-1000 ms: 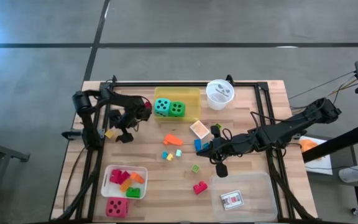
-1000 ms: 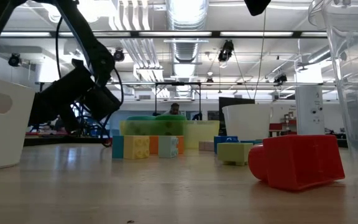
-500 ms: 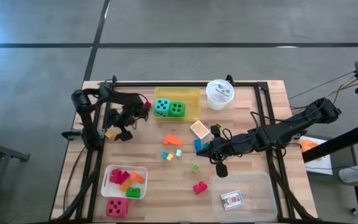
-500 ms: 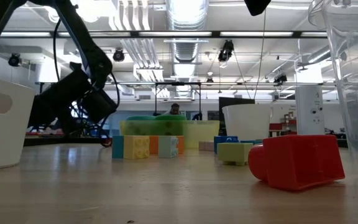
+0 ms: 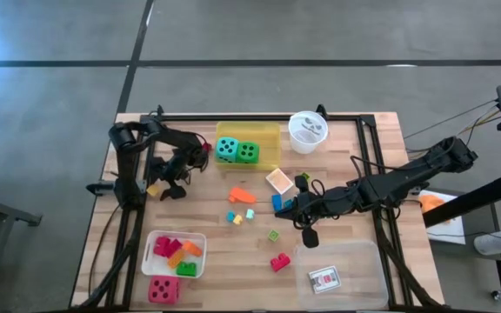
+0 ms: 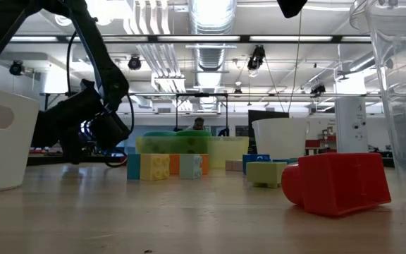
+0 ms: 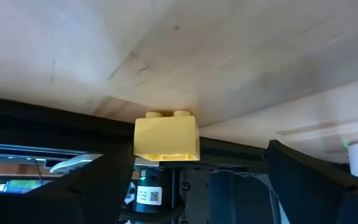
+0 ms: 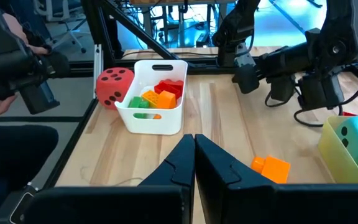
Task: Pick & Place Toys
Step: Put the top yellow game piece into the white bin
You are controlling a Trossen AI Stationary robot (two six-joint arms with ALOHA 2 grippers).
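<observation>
only the left wrist view shows left claw (image 5: 165, 186) (open, empty) facing yellow block (image 7: 166, 137).

Yellow block (image 7: 166, 137); red black-dotted die (image 8: 114, 85).

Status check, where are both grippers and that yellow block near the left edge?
Left gripper open, low beside yellow block, block on table, not gripped. Right gripper shut, empty, waiting mid-table. Nothing in the way.
</observation>
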